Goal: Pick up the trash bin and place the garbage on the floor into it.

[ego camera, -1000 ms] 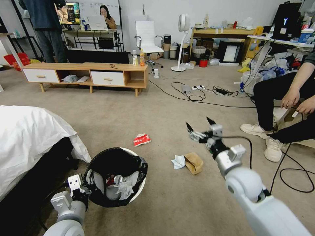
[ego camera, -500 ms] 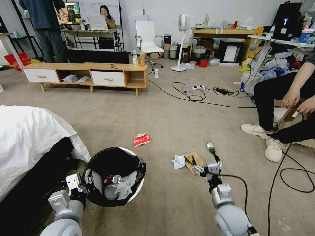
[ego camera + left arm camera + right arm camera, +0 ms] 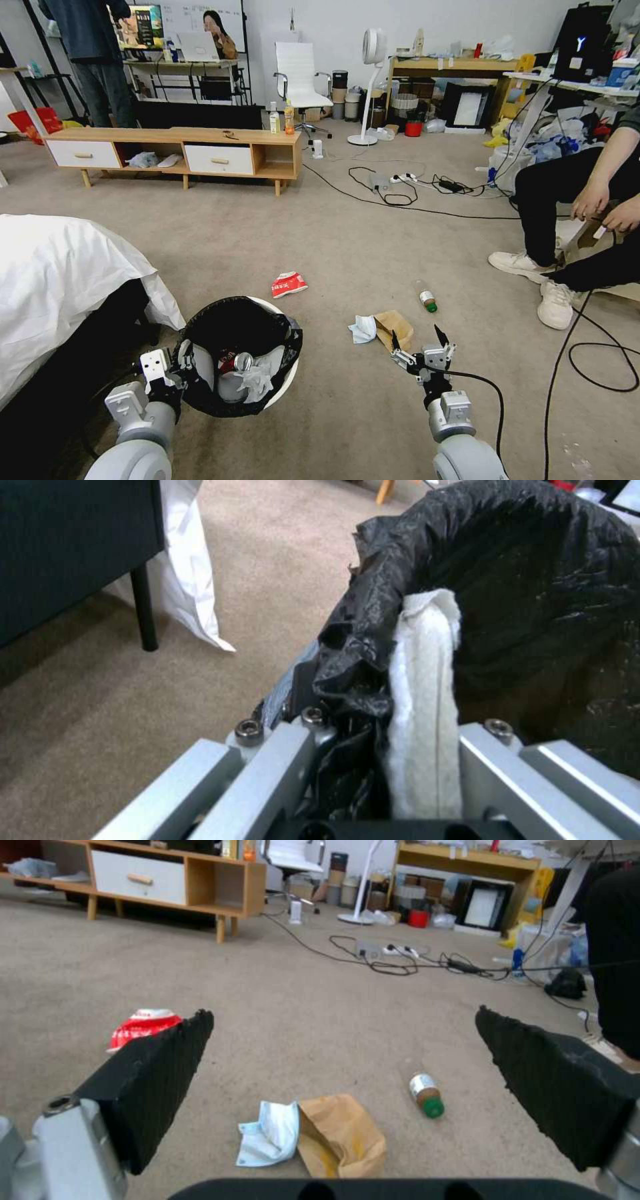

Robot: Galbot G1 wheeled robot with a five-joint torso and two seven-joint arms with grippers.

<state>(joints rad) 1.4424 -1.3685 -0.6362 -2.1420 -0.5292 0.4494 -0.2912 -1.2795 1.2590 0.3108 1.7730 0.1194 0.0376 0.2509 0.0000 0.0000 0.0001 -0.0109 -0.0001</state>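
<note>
— What's the scene?

— The left claw (image 3: pixel 175 365) stays clamped on the rim of the bin (image 3: pixel 238 358), bag and white wall pinched between its jaws; a can (image 3: pixel 233 364) and tissues (image 3: pixel 256 381) already lie inside.

— And what has changed?

— The right claw (image 3: pixel 421 342) has dropped but is still well above the floor (image 3: pixel 320 227), jaws spread wide and empty. A paper bag (image 3: pixel 394 329) and face mask lie just ahead of it, the bottle (image 3: pixel 427 297) farther ahead to its right, the wrapper (image 3: pixel 288 284) well off to its left.

— Meaning?

— A pickup looks near, probably the bag; four pieces remain.
</note>
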